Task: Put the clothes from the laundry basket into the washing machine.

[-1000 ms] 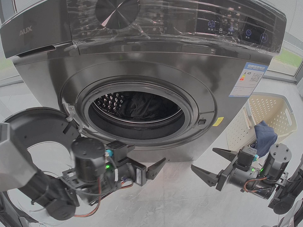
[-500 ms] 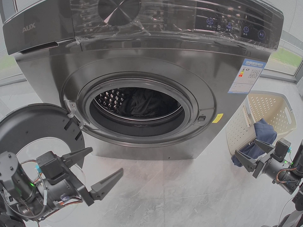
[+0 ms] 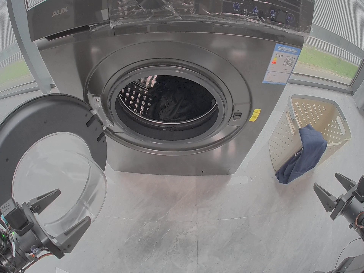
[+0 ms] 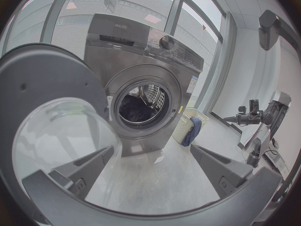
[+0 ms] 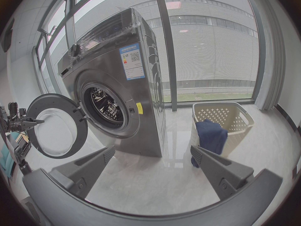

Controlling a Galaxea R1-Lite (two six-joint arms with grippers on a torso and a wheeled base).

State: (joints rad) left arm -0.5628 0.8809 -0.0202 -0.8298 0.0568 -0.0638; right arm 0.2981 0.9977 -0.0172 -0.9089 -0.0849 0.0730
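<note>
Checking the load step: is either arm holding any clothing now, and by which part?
Nothing is held. The left end effector and right end effector are both open and empty; the blue garment hangs over the basket rim.

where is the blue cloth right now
In the head view the blue cloth hangs over the rim of the laundry basket, right of the washing machine.
</note>
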